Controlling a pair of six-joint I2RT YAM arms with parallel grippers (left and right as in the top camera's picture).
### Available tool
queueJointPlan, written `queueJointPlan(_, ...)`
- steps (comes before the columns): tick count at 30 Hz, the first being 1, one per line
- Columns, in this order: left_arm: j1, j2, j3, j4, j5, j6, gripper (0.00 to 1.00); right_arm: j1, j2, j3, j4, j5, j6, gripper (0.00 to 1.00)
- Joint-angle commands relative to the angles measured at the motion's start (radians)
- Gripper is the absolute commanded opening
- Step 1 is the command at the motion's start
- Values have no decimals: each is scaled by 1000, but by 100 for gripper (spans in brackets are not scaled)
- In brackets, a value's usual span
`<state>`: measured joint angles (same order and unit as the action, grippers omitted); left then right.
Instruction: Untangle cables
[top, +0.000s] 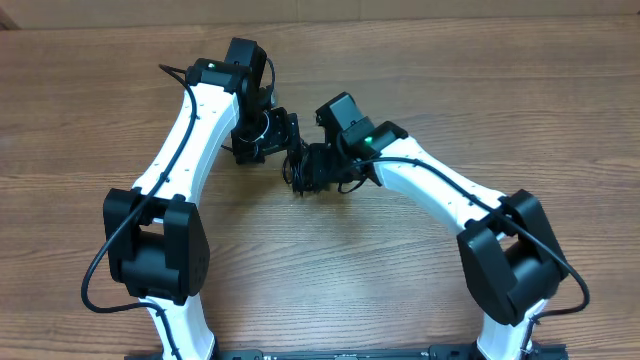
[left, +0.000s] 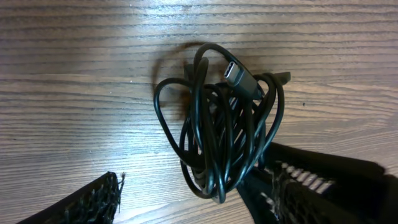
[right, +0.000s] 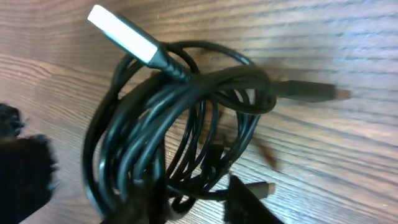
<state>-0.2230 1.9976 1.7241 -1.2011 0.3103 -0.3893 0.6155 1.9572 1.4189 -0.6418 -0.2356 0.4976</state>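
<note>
Judging the step in hand as the very first one: getting hold of the cables (left: 217, 137), wound in one tight bundle on the wooden table (left: 74, 74), no strand drawn free yet.

Looking first at the left gripper (left: 183, 190), low in the left wrist view: stands wide open, straddles the bottom loops of the bundle, clamps nothing. Hard to tell whether the finger (left: 323, 180) at lower right of that frame touches the outer loop or lies just beside it.

Moving to the bundle itself: fills the centre of that frame, carries a grey plug (left: 239, 76) across its upper right, and sits between both grippers in the middle of the overhead view.

Moving on to the right gripper (right: 134, 190), along the bottom edge of the blurred right wrist view: stands partly open with several strands between its fingers; cannot tell whether pinched or merely bracketed. Shows also a silver plug (right: 121, 34) at upper left, sticking out of the coil.

Calls next, probably, for one firm grip on the body of the bundle and a second on a free plug end, then a slow pull apart along the table. Risks tightening the knot if both take the same loop.
</note>
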Motion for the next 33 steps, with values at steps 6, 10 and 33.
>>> queueJointPlan(6, -8, 2, 6, -8, -7, 5, 73, 8, 12, -4, 7, 6, 4, 8)
queueJointPlan(10, -15, 4, 5, -36, -6, 48, 65, 6, 3, -3, 6, -22, 4, 4)
queueJointPlan(33, -73, 11, -18, -44, -51, 130, 63, 6, -155, 9, -33, -66, 4, 4)
